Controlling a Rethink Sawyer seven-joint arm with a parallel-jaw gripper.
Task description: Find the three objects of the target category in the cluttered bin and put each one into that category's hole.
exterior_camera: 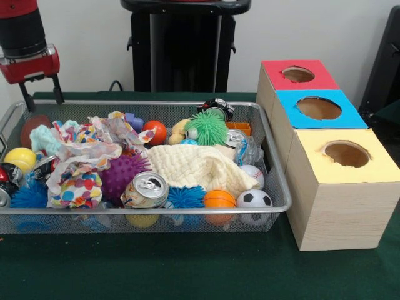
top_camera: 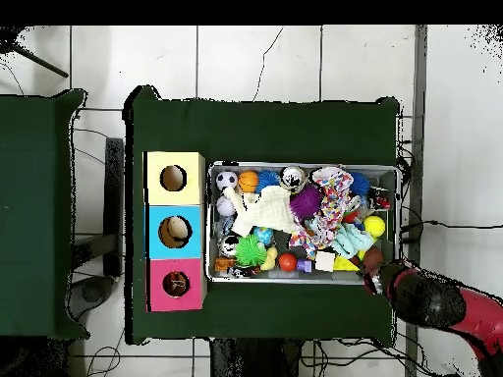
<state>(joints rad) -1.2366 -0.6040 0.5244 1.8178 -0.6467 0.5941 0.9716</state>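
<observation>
Above the bin's [exterior_camera: 278, 187] far corner, the hand [exterior_camera: 41, 94] hangs spread and empty.

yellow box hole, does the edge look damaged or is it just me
Not just you. The hole in the yellow box has a ragged, chipped rim, roughest at its left edge, while the holes in the blue box and red box are cut cleaner. Nothing has spilled outside the wire bin.

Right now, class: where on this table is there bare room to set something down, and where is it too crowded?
Free: the green cloth in front of the mesh bin, and the strip behind the bin. Crowded: inside the bin, packed with balls, a can and cloths. The three-hole box fills the side beside the bin. The pincer hangs over the bin's far corner.
</observation>
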